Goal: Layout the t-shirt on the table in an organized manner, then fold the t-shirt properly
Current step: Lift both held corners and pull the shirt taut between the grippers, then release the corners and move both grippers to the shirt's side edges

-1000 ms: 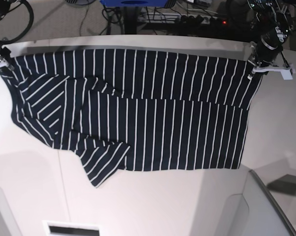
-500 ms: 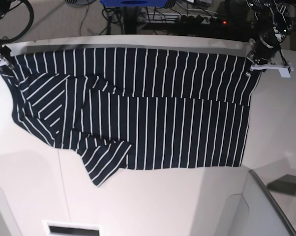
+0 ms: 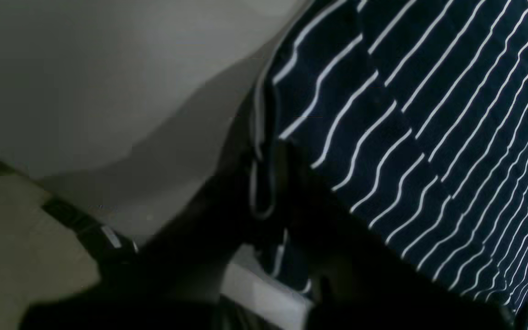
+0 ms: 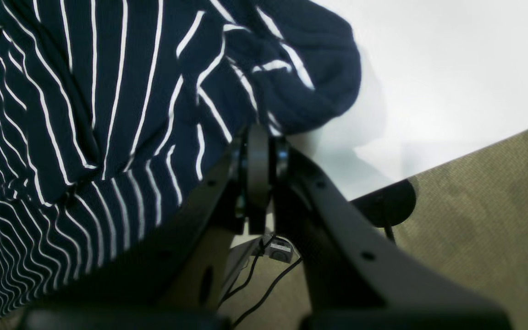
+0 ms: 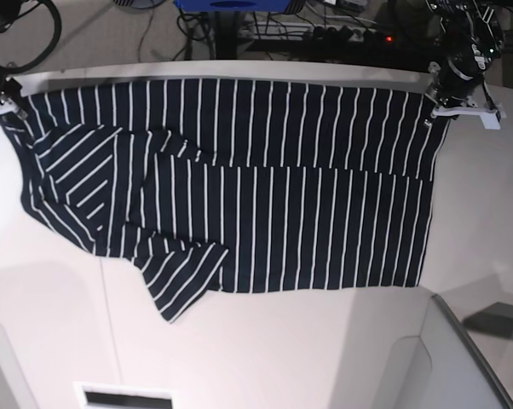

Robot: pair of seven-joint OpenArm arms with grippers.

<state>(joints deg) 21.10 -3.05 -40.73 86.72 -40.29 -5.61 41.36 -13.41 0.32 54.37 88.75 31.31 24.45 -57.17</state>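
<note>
The dark striped t-shirt (image 5: 239, 187) lies spread across the far half of the off-white table (image 5: 282, 349), its upper edge stretched along the back rim. My left gripper (image 5: 438, 106) is shut on the shirt's far right corner; in the left wrist view the t-shirt (image 3: 406, 137) runs into the dark left gripper (image 3: 268, 197). My right gripper (image 5: 4, 100) is shut on the far left corner. In the right wrist view the right gripper (image 4: 259, 146) pinches a bunched fold of the t-shirt (image 4: 108, 114). A sleeve (image 5: 184, 281) sticks out folded at the lower left.
Beyond the table's back edge are the floor, cables and a power strip (image 5: 342, 34). A grey angled panel (image 5: 469, 358) stands at the lower right. A small slot (image 5: 124, 397) sits at the front edge. A thin seam (image 5: 107, 324) crosses the tabletop.
My left gripper has drawn the shirt's upper edge farther back toward the table's far rim, and the rest of the shirt has hardly moved.
</note>
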